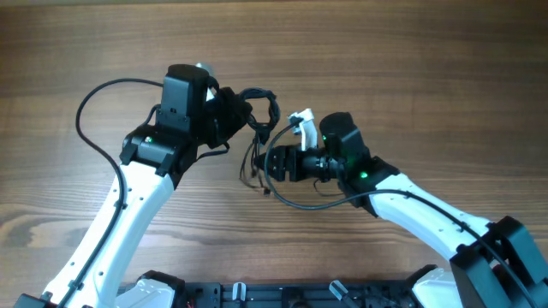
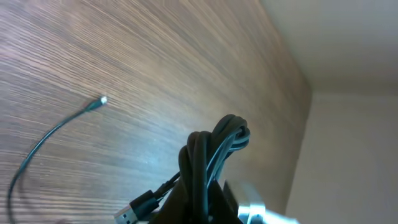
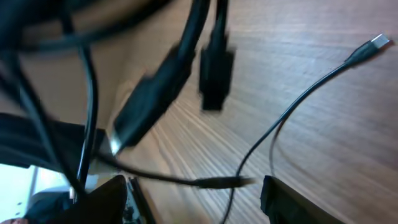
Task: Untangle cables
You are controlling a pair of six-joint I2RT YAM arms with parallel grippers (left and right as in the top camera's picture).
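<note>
My left gripper (image 2: 198, 210) is clamped tight on the cables (image 2: 214, 152), a thick black bunch that rises out of my jaws and folds over in a loop at the top, with a USB plug (image 2: 127, 215) poking out low on one side. My right gripper (image 3: 193, 190) stands wide apart with nothing in its grip, and one thin cord (image 3: 214, 182) with a small plug end runs straight across the gap between its fingers (image 3: 289, 202), unpinched. Above that gap, blurred plugs (image 3: 214, 74) hang from the bunch, and out to the side a silver-tipped plug (image 3: 376, 42) on its own thin lead rests on the table (image 3: 336, 137). From overhead, my two grippers meet near the middle of the table, the right one just beside the left, loose strands drooping between us. There is bare wood on every side, with wide room left, right and toward the far edge. In my left wrist view a lone cord tip (image 2: 102, 99) lies well apart from the bunch, and beyond it the table's far edge (image 2: 286, 59) meets a pale wall (image 2: 348, 43)
</note>
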